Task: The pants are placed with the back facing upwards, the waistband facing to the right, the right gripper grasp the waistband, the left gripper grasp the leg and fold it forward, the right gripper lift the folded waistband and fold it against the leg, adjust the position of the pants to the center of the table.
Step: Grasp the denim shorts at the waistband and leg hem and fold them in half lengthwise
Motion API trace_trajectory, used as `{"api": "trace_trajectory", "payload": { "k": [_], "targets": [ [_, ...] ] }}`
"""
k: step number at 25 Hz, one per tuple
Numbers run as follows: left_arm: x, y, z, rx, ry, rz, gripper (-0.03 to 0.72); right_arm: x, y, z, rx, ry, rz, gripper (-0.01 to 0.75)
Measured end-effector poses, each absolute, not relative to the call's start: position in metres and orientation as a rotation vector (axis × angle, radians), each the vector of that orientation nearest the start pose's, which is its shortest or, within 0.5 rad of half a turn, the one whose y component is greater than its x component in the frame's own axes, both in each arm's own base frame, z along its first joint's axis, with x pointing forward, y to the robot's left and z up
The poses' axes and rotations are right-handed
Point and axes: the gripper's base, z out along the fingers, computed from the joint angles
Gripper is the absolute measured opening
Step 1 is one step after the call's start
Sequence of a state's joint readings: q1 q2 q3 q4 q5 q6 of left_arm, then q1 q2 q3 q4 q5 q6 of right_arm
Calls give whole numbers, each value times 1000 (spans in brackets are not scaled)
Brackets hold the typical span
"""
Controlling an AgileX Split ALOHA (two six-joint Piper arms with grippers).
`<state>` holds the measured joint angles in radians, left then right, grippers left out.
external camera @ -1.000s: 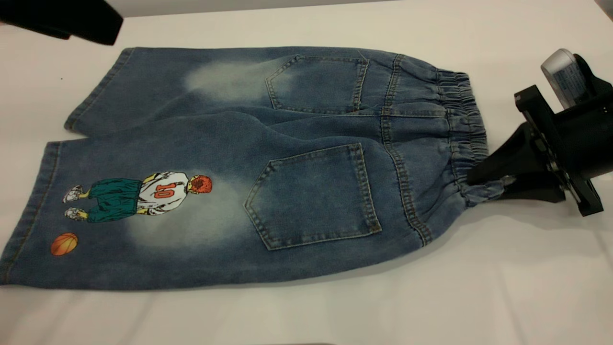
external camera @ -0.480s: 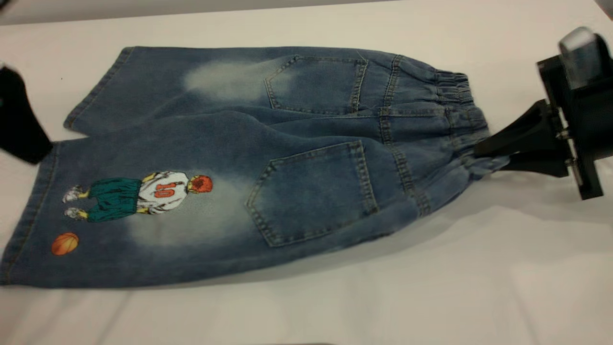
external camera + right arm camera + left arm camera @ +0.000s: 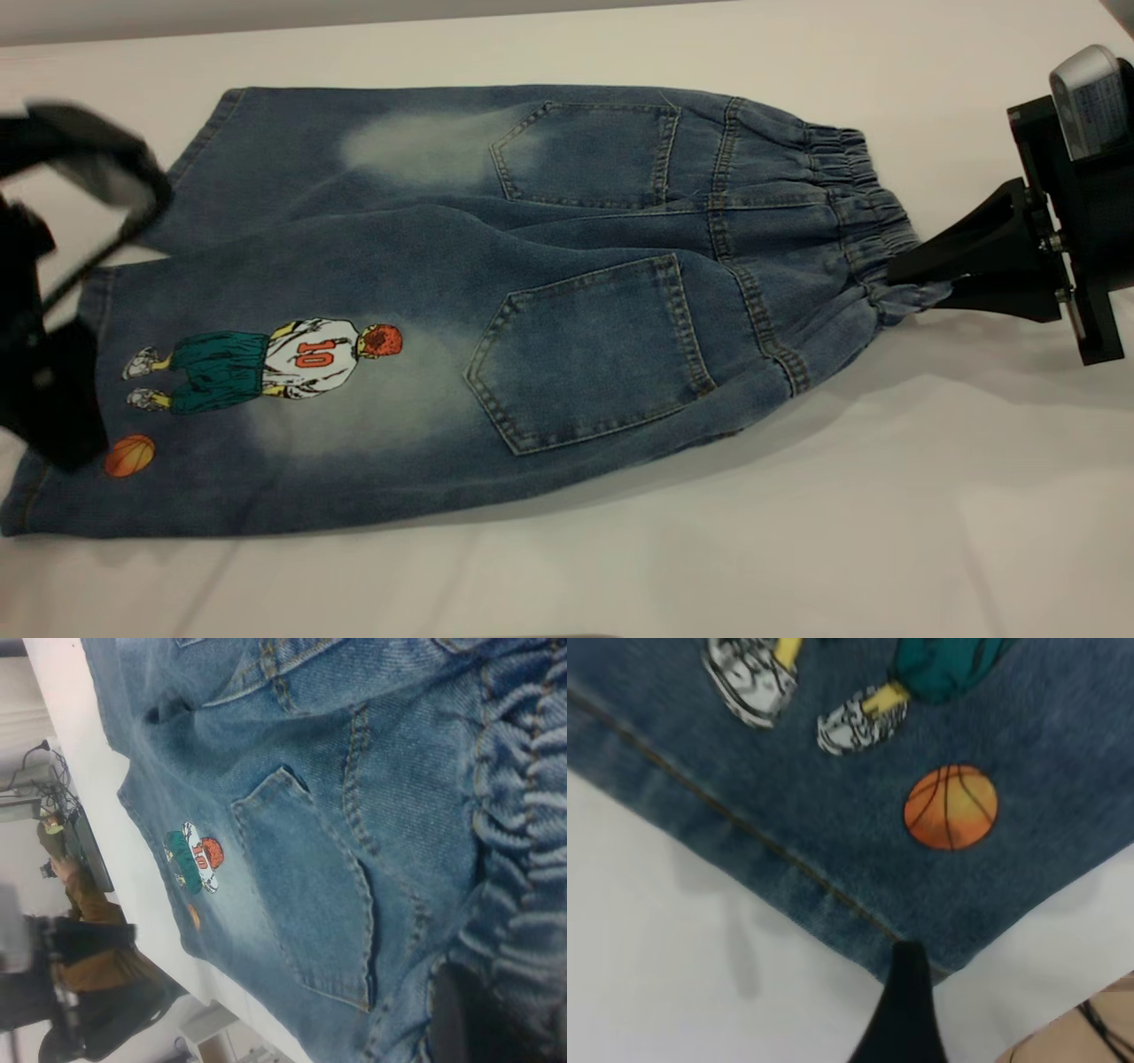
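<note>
The pants [image 3: 496,301] lie back-up on the table [image 3: 797,532]. At the near left hem of the leg [image 3: 266,416], the left end effector [image 3: 53,390] hovers, grip unclear; it should pinch the hem corner squarely. The right end effector [image 3: 921,266] clamps the waistband [image 3: 873,239], raised.

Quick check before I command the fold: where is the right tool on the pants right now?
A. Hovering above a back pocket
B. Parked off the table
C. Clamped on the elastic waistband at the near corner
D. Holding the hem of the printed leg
C. In the exterior view the right tool is closed on the gathered waistband of the pants, with the denim bunched and pulled toward it.
</note>
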<state>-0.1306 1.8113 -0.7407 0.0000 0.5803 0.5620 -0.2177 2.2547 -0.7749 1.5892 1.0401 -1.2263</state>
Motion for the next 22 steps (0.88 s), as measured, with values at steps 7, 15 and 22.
{"api": "trace_trajectory", "payload": {
  "k": [7,15,22],
  "targets": [
    [242,-29,71,1165,2894,58,580,295,15,30,628,2554,1523,32],
    [238,-29,53,1151,2825,67,572,295,16,30,622,2545,1532,34],
    [241,-30,52,1170,2781,82,334,295,17,32,619,2527,1564,35]
  ]
}}
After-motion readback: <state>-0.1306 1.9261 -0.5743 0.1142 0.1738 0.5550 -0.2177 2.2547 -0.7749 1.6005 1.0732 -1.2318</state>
